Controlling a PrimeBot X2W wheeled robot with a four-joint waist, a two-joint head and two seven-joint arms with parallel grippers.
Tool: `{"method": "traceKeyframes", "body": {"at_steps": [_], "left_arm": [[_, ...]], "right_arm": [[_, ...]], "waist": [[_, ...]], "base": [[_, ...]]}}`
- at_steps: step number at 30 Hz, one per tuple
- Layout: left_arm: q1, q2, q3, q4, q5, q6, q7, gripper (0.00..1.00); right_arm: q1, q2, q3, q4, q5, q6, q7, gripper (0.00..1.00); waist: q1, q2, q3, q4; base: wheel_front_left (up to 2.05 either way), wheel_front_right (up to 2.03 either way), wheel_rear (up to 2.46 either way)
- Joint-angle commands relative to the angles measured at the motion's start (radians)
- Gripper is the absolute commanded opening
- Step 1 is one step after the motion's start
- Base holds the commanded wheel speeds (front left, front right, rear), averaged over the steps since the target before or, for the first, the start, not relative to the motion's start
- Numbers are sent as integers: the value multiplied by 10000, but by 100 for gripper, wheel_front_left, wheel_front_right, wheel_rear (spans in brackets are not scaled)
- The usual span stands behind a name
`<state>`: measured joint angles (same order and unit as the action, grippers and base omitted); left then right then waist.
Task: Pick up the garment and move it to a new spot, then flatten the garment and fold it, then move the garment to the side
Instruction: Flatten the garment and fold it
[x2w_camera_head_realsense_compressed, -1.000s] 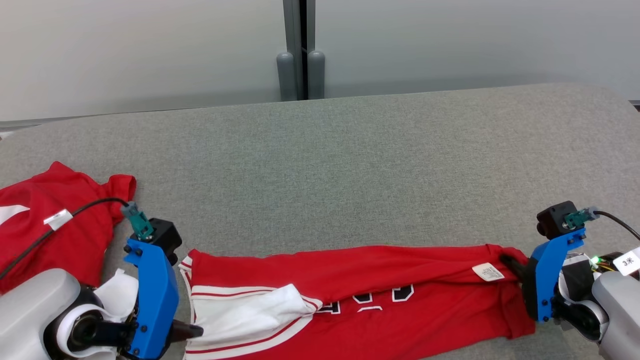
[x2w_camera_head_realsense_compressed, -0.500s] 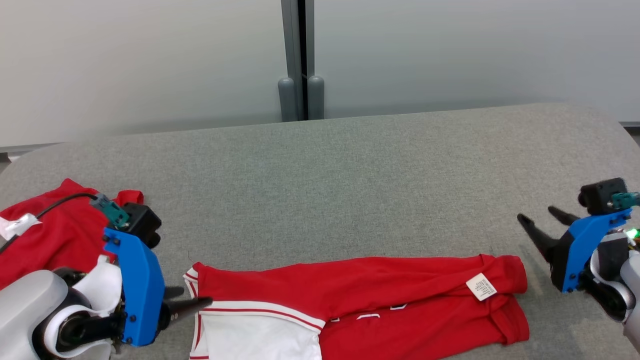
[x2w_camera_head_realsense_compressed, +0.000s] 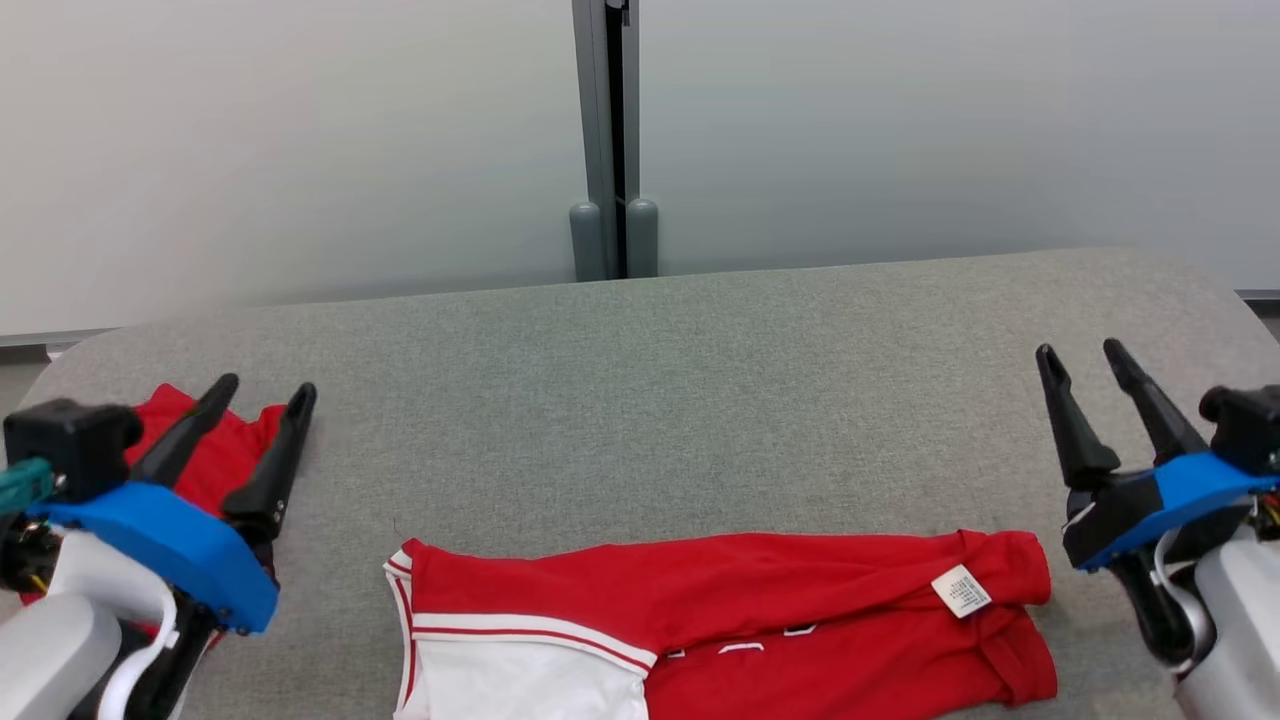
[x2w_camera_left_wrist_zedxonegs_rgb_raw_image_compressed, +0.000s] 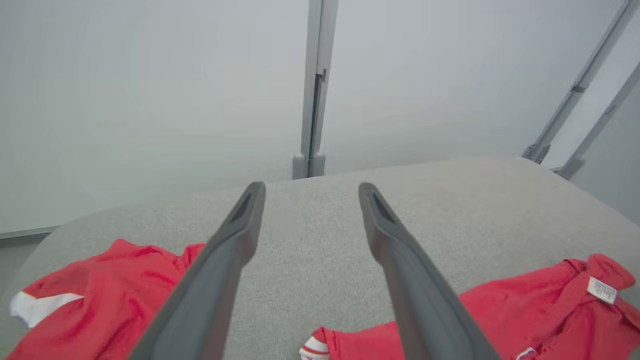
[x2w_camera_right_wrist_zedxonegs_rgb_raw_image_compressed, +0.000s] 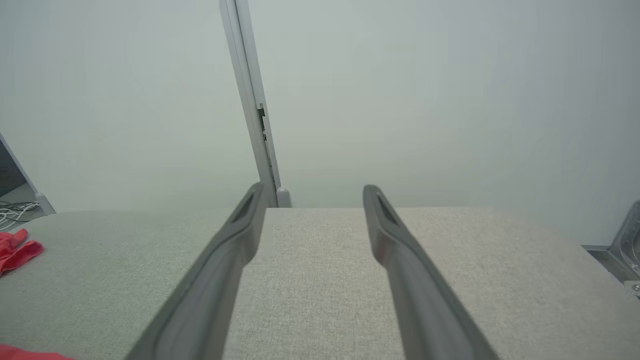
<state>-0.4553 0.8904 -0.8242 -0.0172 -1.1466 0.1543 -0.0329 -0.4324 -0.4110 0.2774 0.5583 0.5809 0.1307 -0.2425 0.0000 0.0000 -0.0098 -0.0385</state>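
Red garment, folded into a long strip, lies flat on your grey table.
Left of the garment your left hand hovers spread open and empty; right of the garment, your right hand likewise.

The left end effector, at eight o'clock in the head view, has two long dark fingers that taper to narrow tips. It sits on a bright blue bracket that carries a black camera box and a teal plug. The right end effector, at four o'clock, has a similar blue mount. The forearm below is pale grey.
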Motion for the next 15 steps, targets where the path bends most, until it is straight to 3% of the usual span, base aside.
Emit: {"method": "traceKeyframes", "body": {"at_steps": [1, 4, 8, 11, 15], "left_arm": [[368, -24, 129, 53, 339, 340, -653, 100], [1107, -472, 528, 70, 408, 1026, -1922, 100], [2196, -1250, 1369, 1, 804, 1530, -2313, 100], [3121, -2277, 2586, -157, 1818, 1574, -2323, 100], [4437, -3563, 3988, -30, 3175, 1163, -2329, 100]], "right_arm": [[506, 210, -264, -238, -198, 1, -90, 100], [1316, 634, -1060, -803, -517, 1, -176, 100], [2494, 1252, -1840, -1504, -838, 1, -219, 100], [3213, 1474, -2230, -1934, -1002, 1, -237, 100], [3891, 1748, -2715, -2005, -1408, 1, -235, 100]], "waist": [[0, 0, -29, 33], [0, 0, -81, 99], [0, 0, -96, 209], [0, 0, -81, 266], [0, 0, -50, 291]], "base": [[0, 0, 0], [0, 0, 0], [0, 0, 0], [0, 0, 0], [0, 0, 0]]}}
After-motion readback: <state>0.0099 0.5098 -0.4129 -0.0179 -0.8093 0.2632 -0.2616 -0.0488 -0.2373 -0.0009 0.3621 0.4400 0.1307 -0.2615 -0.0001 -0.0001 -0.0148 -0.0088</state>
